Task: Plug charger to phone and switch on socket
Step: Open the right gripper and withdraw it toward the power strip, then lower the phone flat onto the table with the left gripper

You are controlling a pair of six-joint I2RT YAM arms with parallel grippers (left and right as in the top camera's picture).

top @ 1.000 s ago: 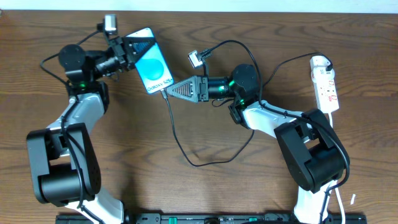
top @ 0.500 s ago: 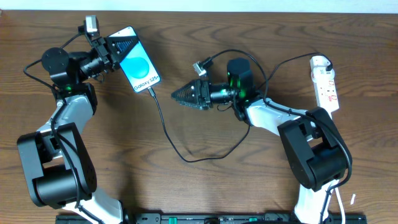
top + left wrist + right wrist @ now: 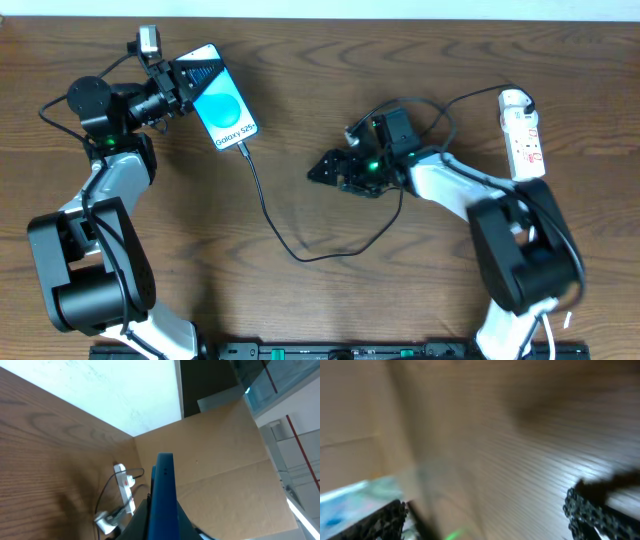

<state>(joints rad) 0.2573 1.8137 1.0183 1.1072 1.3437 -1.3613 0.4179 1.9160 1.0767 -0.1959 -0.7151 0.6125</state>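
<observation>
Overhead view. The brown desk (image 3: 330,310) carried both arms. The left arm rose from the near-left corner, folded at the elbow and reached toward the far-left corner. The left gripper (image 3: 198,76) was clenched on the far end of the phone (image 3: 228,112), which sat tilted, screen upward, near the far edge. The right arm rose from the near-right corner and bent inward. The right gripper (image 3: 318,170) was released, jaws spread, pointing left near mid-desk and blurred. The socket (image 3: 524,132) lay along the right edge by the far-right corner. The charger (image 3: 300,257) met the phone's near end, looped toward the near edge, then climbed past the right arm toward the socket.
</observation>
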